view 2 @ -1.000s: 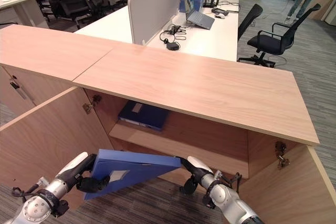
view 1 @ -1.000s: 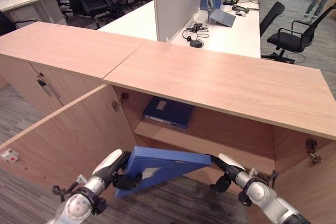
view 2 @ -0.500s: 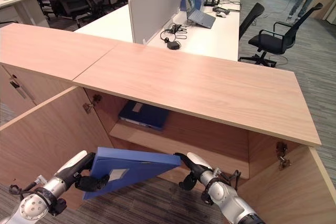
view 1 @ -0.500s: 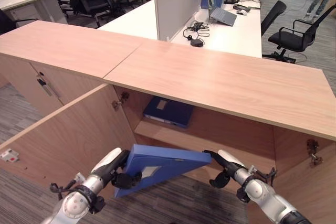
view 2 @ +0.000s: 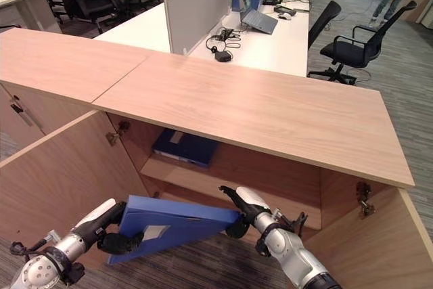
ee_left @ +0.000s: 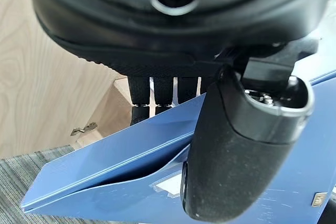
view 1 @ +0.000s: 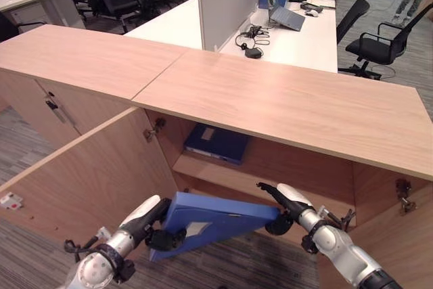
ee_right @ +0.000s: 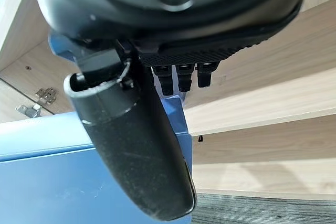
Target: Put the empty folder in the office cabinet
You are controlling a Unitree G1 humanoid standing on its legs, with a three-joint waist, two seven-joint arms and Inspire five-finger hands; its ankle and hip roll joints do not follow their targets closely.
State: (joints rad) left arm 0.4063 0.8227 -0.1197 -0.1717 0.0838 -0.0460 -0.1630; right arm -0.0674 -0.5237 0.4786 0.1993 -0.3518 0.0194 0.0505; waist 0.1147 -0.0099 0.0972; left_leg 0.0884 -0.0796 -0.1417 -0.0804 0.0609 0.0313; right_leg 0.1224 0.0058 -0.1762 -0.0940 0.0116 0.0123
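A blue folder point(view 1: 216, 220) hangs tilted in front of the open cabinet's lower compartment point(view 1: 318, 197), held by my left hand. My left hand point(view 1: 144, 216) grips its left end. In the left wrist view the thumb point(ee_left: 231, 150) lies across the blue face point(ee_left: 105, 177) and the fingers reach behind it. My right hand point(view 1: 285, 199) is open at the right end at the cabinet's mouth. In the right wrist view the thumb point(ee_right: 136, 145) lies over the folder point(ee_right: 52, 182), with the fingers past its edge.
A darker blue folder point(view 1: 218, 143) lies flat on the upper shelf point(view 1: 223, 177). The left door point(view 1: 88, 174) stands open beside my left arm, and the right door point(view 1: 399, 248) swings out at the right. Beyond the wooden top point(view 1: 284, 103) are desks and chairs.
The left hand has kept the folder at about the same height. The right hand has moved up a little, its open fingers in front of the shelf, and the folder is tilted about as before.
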